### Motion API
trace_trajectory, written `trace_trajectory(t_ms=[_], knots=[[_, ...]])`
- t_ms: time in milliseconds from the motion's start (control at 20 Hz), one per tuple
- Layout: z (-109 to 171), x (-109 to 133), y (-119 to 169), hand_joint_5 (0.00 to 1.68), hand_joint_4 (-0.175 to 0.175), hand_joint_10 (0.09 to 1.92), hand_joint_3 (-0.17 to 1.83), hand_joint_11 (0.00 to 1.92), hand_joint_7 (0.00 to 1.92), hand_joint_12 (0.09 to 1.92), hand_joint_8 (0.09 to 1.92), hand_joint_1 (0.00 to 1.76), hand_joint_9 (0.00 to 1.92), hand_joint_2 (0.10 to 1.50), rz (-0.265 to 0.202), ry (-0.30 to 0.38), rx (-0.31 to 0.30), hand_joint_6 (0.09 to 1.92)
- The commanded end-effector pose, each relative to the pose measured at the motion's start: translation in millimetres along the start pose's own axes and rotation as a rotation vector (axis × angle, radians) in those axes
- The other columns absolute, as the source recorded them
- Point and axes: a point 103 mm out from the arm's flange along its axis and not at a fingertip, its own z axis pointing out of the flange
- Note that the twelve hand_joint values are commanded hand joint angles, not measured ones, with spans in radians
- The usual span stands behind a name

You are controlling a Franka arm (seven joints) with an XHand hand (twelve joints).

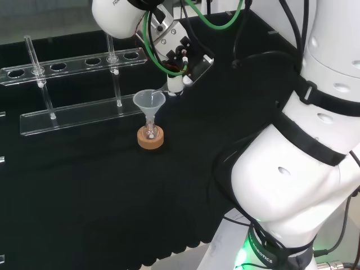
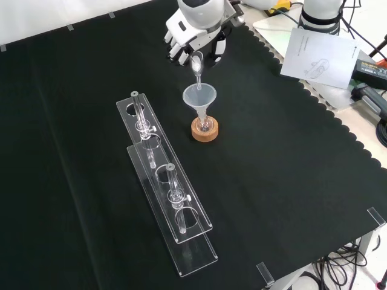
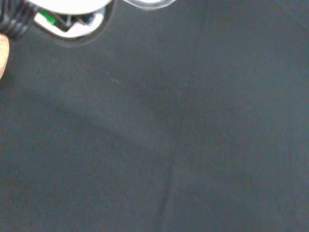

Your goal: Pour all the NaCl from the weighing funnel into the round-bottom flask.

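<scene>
Front view: the hand (image 2: pixel 195 37) sits near the far edge of the black cloth (image 2: pixel 72 121), its fingers curled round the weighing funnel (image 2: pixel 196 63), which tilts spout-down. The spout's tip hangs over the mouth of a clear plastic funnel (image 2: pixel 199 96), at or just inside its rim; whether they touch I cannot tell. That funnel stands upright in the neck of the small round-bottom flask (image 2: pixel 205 125), which sits on a cork ring (image 2: pixel 204 131).

Left of the flask in this view, near but apart from it, one clear rack of two levels runs down the cloth, with upright glass tubes (image 2: pixel 139 115) in it. To the right of the flask the cloth lies open as far as its scalloped edge. Papers (image 2: pixel 317 57) lie beyond that edge, on the white bench.

Head view: the hand (image 1: pixel 179 56) holds the weighing funnel (image 1: pixel 162 90) just to the right of and above the plastic funnel (image 1: pixel 149 102). A little white matter appears to lie in the flask (image 1: pixel 150 134), though the glass is hard to read. The rack stands farther off, behind the cork ring (image 1: pixel 151 139), and bare cloth (image 1: pixel 84 197) spreads on the near side. The arm's large white links (image 1: pixel 292 169) stand at the right.

Wrist view: a blurred white part of the hand (image 3: pixel 67 9) shows above dark cloth (image 3: pixel 193 145).
</scene>
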Motion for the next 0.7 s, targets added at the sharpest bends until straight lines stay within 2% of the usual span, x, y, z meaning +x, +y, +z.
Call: trace_trajectory(t_ms=[50,700], knots=[[-1.9,-1.7,1.1,1.24,0.175,0.32,0.71,0.85,0.69,1.03,0.64,1.12,1.00,0.64,0.015,-0.040,0.023,0.77],[-8.2,-0.2,-0.1,1.23,0.175,0.32,0.71,0.85,0.68,1.03,0.64,1.12,1.00,0.64,0.025,-0.085,0.031,0.77]])
